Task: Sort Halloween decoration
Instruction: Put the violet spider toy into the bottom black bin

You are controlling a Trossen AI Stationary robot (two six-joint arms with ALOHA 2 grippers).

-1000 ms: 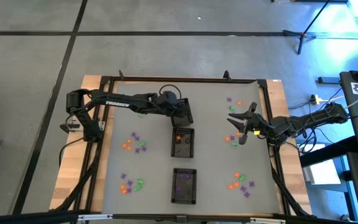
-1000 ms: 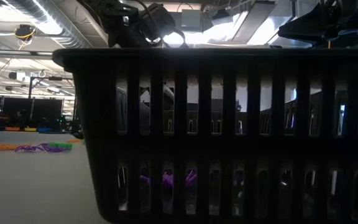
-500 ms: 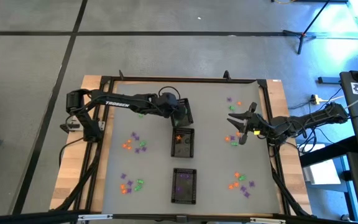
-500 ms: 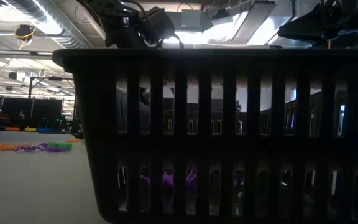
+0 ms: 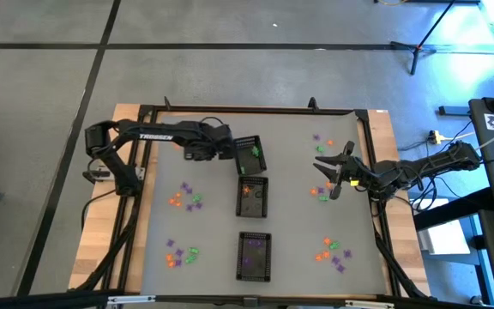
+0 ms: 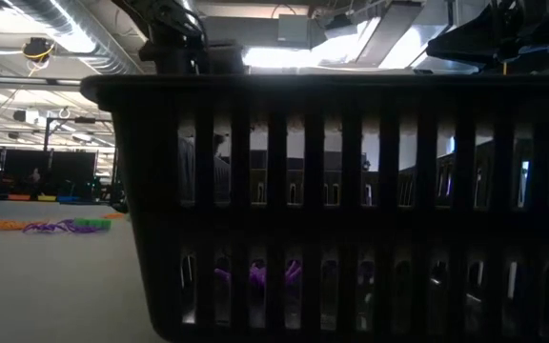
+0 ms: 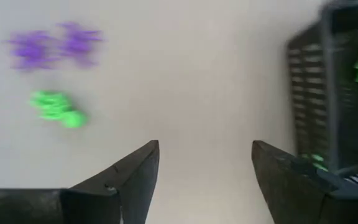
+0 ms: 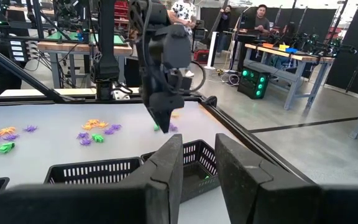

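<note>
Overhead: left pincer (image 5: 226, 150), fingers apart and empty, hangs beside the far green tray (image 5: 250, 154); trinkets (image 5: 184, 196) lie scattered near the bench edges. Wrist view: green trinket (image 7: 57, 107) ahead looks next for picking. Right pincer (image 5: 331, 171) waits part-open near the right edge.

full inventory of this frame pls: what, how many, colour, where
Mesh trays: three, black, in a column down the table's middle; far one holds green pieces, middle orange, near purple.
Loose trinkets, left side: three small clusters, orange, green and purple mixed, one by the left arm, one mid-table, one near the front edge.
Loose trinkets, right side: a cluster near the front, a few by the right gripper, a few purple and orange at the far corner. Exact counts too small to tell.
Table: one, pale top, wooden edges, black frame.
People: a few, in the room behind, seen from the right wrist.
Left gripper: fingers open, empty, beside the far tray.
Right gripper: over the table's right side.
</note>
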